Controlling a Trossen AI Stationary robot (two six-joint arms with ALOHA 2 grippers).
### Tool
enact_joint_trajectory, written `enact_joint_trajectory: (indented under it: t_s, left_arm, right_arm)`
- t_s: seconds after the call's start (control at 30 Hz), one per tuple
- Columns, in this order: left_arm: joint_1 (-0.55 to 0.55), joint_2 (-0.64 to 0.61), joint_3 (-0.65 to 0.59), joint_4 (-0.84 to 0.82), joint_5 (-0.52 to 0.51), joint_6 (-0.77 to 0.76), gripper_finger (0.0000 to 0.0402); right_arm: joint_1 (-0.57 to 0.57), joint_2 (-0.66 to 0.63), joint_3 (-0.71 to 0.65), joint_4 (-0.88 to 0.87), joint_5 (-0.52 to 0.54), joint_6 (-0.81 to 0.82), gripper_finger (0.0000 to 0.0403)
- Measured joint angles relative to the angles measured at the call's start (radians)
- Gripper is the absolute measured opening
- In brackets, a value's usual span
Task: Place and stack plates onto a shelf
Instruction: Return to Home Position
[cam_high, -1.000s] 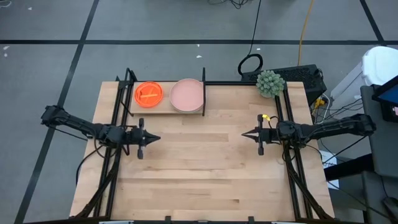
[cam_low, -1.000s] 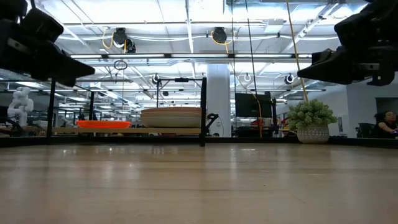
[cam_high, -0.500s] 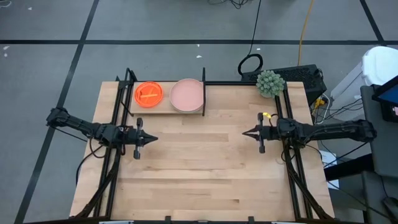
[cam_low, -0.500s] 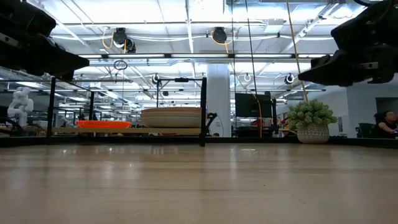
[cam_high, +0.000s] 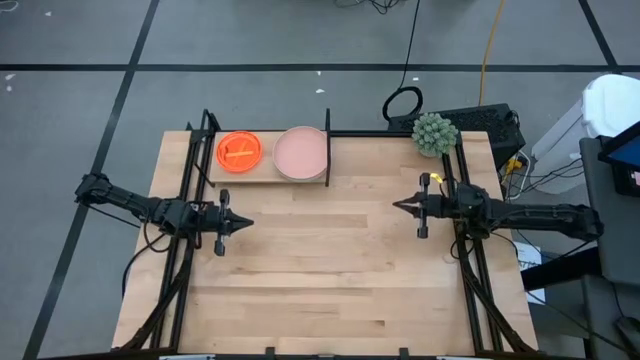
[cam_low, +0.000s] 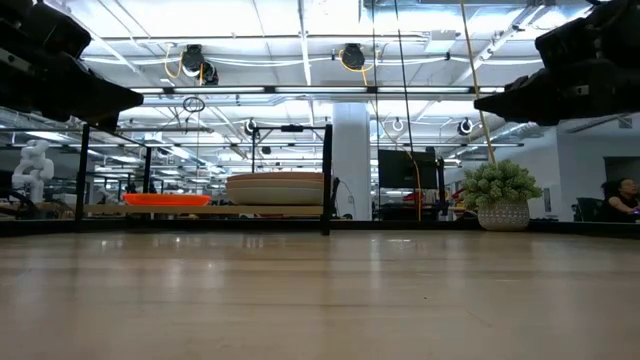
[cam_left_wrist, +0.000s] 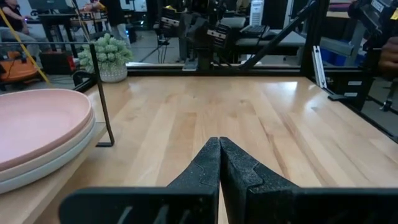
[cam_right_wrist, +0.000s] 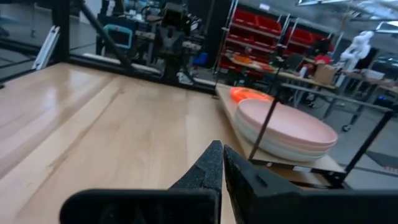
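Showing every visible plate (cam_high: 301, 153) already on the shelf (cam_high: 255, 178), lying in two stacks: an orange stack (cam_high: 239, 151) at the end nearer the left arm (cam_high: 150, 208), a pink-topped stack (cam_right_wrist: 283, 127) at the other end (exact count not readable). Seeing no plate off the shelf on the counter (cam_high: 320, 270). Hovering the left arm in front of the shelf, jaws pressed together, gripping nothing. Hovering the right arm (cam_high: 520, 213) in front of the shelf and well off to its side, jaws likewise together and empty. Judging the stacking as finished, with only parking both arms remaining.
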Motion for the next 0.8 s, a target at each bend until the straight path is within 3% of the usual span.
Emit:
enact_joint_trajectory:
  t_s: [0.13, 0.33, 0.8]
  left_arm:
    - [0.000, 0.000, 0.000, -0.001, 0.000, 0.001, 0.0003]
    - [0.000, 0.000, 0.001, -0.009, 0.000, -0.001, 0.0003]
    - [0.001, 0.000, 0.001, -0.012, -0.001, 0.009, 0.0003]
  right_arm:
    - [-0.020, -0.026, 0.000, 0.001, 0.004, -0.004, 0.0000]
    - [-0.029, -0.042, 0.000, -0.013, 0.104, 0.001, 0.0000]
    - [0.022, -0.207, 0.032, -0.213, 0.076, 0.142, 0.0000]
